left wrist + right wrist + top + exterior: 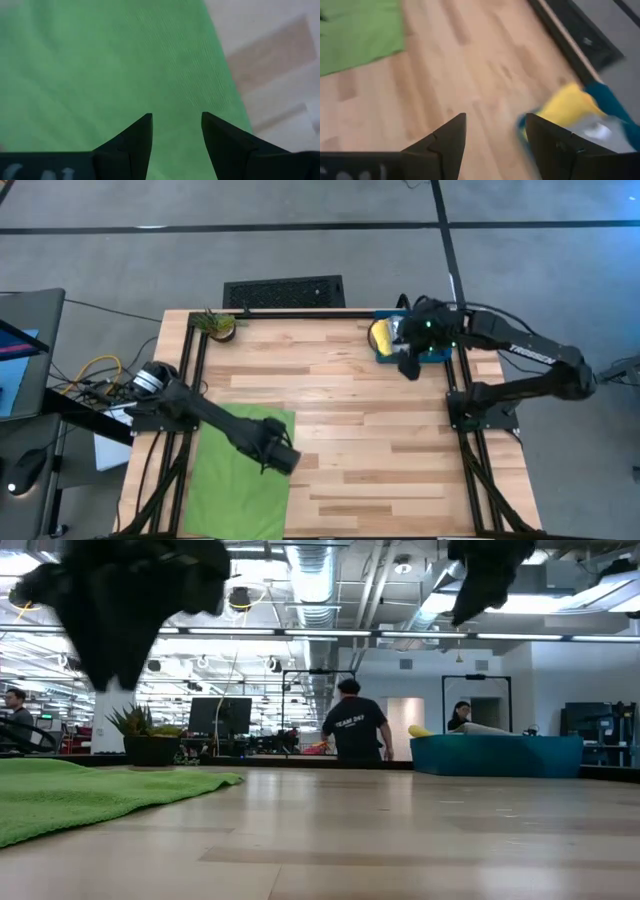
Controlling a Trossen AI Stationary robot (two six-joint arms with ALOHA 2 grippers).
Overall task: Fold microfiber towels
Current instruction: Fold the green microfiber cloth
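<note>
A lime green towel [240,470] lies spread flat on the table's near left part, also seen in the low view [90,795] and the right wrist view [357,30]. My left gripper [176,122] hangs open just above the green towel's right edge, pointing down, touching nothing. A yellow towel [381,335] lies in the dark teal bin [435,356] at the far right; it also shows in the right wrist view [565,107]. My right gripper [495,125] is open and raised beside the bin, with nothing between its fingers.
A small potted plant [218,325] stands at the far left corner. Bare wooden tabletop [380,440] stretches between the green towel and the bin. A black frame [300,311] runs round the table. People stand in the room beyond [355,725].
</note>
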